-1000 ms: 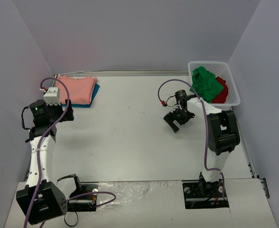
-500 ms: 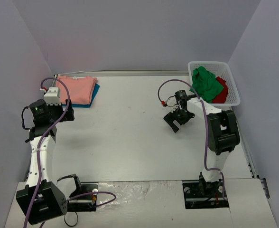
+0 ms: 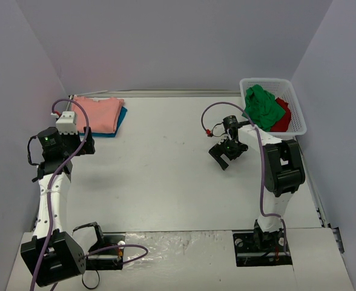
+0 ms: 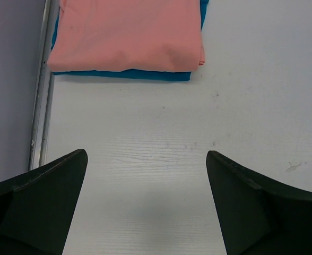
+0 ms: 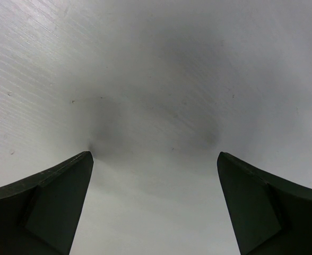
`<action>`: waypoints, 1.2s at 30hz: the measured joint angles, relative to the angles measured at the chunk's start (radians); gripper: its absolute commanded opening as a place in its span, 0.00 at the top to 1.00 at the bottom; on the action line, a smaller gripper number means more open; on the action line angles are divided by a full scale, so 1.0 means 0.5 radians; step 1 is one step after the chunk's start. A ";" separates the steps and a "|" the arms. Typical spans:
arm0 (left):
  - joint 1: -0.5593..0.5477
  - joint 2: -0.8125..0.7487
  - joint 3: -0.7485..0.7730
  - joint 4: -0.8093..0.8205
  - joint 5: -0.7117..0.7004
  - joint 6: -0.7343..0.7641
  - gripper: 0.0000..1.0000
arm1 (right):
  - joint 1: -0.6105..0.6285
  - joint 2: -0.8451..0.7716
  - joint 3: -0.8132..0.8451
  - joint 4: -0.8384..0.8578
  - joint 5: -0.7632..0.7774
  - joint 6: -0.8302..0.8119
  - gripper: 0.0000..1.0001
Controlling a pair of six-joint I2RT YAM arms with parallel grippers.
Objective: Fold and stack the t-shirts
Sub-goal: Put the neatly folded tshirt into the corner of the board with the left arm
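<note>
A folded salmon-pink t-shirt (image 3: 99, 113) (image 4: 127, 34) lies on top of a folded teal-blue t-shirt (image 3: 121, 119) (image 4: 145, 75) at the table's far left. A crumpled green t-shirt (image 3: 264, 107) and a red t-shirt (image 3: 283, 118) fill the white mesh basket (image 3: 299, 121) at the far right. My left gripper (image 3: 86, 144) (image 4: 145, 164) hovers just in front of the folded pile, open, nothing between its fingers. My right gripper (image 3: 225, 155) (image 5: 155, 159) stands open close over bare table, left of the basket, holding nothing.
Lavender walls close in the table on the left, back and right. A metal rail (image 4: 42, 95) runs along the left edge beside the pile. Purple cables loop over both arms. Crinkled foil (image 3: 178, 242) lies between the arm bases.
</note>
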 measured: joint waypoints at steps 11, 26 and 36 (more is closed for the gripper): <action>0.000 -0.001 -0.001 0.000 0.047 -0.001 0.06 | 0.006 -0.001 0.000 -0.001 -0.002 0.000 0.00; 0.002 -0.063 -0.028 0.015 0.098 -0.001 0.06 | 0.013 0.030 0.002 -0.003 -0.002 0.002 0.00; 0.014 -0.120 -0.039 0.034 0.108 -0.003 0.06 | 0.013 0.030 0.002 -0.004 -0.002 0.002 0.00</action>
